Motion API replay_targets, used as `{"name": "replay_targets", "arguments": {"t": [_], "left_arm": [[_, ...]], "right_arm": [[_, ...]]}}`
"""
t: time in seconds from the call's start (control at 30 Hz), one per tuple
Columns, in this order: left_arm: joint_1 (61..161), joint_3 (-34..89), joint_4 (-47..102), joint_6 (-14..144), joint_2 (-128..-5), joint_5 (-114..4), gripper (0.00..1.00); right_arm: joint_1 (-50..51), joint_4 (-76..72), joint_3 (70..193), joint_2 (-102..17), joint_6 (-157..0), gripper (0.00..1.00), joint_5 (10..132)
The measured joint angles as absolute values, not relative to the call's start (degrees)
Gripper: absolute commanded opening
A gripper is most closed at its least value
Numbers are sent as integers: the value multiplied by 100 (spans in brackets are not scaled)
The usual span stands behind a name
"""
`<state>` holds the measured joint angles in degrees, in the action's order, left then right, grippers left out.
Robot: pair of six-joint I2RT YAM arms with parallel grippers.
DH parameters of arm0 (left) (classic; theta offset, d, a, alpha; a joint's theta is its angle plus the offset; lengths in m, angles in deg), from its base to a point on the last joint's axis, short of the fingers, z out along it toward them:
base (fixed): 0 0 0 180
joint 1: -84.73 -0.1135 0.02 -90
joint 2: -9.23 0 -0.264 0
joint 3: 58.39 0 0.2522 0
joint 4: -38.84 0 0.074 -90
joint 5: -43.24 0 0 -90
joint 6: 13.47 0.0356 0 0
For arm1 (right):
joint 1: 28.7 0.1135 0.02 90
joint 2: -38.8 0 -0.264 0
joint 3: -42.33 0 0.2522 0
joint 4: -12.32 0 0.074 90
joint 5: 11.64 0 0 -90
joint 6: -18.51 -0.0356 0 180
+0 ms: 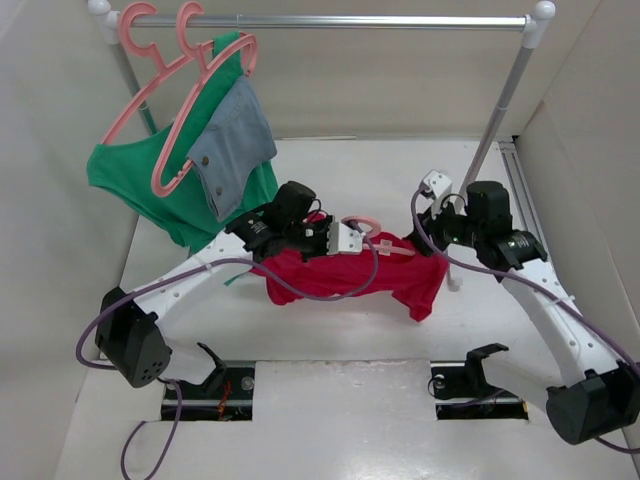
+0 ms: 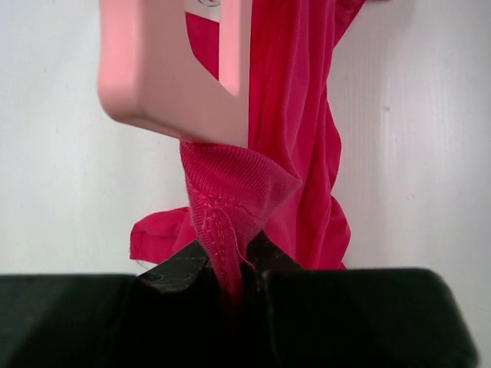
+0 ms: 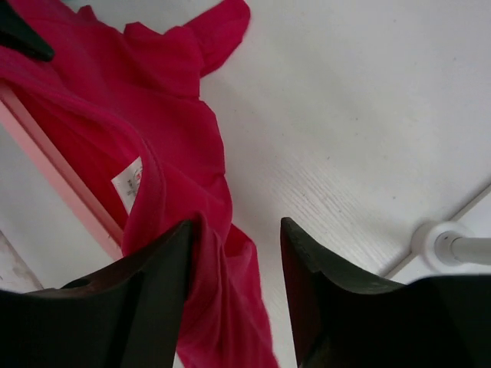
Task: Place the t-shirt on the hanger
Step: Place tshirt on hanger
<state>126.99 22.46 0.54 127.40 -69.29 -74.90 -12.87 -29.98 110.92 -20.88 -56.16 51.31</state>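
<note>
The crimson t-shirt (image 1: 345, 272) hangs bunched above the table between my two grippers. The pink hanger shows its hook (image 1: 362, 222) above the shirt's neck; only part of the rest is hidden in the cloth. My left gripper (image 1: 338, 240) is shut on a ribbed, stitched edge of the shirt (image 2: 230, 199), with the hanger (image 2: 176, 69) just above it. My right gripper (image 1: 425, 232) is open; a fold of the shirt (image 3: 222, 307) lies between its jaws against the left finger (image 3: 153, 268). The white neck label (image 3: 129, 184) and a hanger bar (image 3: 61, 180) show in the right wrist view.
A clothes rack's silver bar (image 1: 330, 20) spans the back, with its right post (image 1: 490, 140) and foot (image 3: 449, 244) near my right gripper. Two pink hangers at its left end carry a green garment (image 1: 140, 180) and a denim piece (image 1: 232, 145). White walls enclose the table.
</note>
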Motion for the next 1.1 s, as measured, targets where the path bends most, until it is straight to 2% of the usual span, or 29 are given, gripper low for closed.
{"name": "replay_targets", "arguments": {"t": [0.3, 0.57, 0.8, 0.93, 0.97, 1.1], "left_arm": [[12522, 2080, 105, 12939, -6774, -8199, 0], [12388, 2047, 155, 12965, -6774, -8317, 0], [12386, 2047, 168, 13040, -6774, -8430, 0], [12373, 2047, 220, 13046, -6772, -8411, 0], [12345, 2047, 282, 13053, -6772, -8373, 0], [12168, 2043, 450, 13114, -6756, -8441, 0]], "right_arm": [[-1221, -3706, 11932, -1979, -4696, 59, 4522], [-303, -3785, 11844, -1931, -4455, 59, 4148], [208, -3442, 11532, -2228, -4788, 59, 4978], [217, -3157, 11519, -2355, -4927, 15, 5308], [243, -3168, 11516, -2359, -4930, 0, 5245], [352, -3153, 11516, -2331, -4864, 0, 5138]]}}
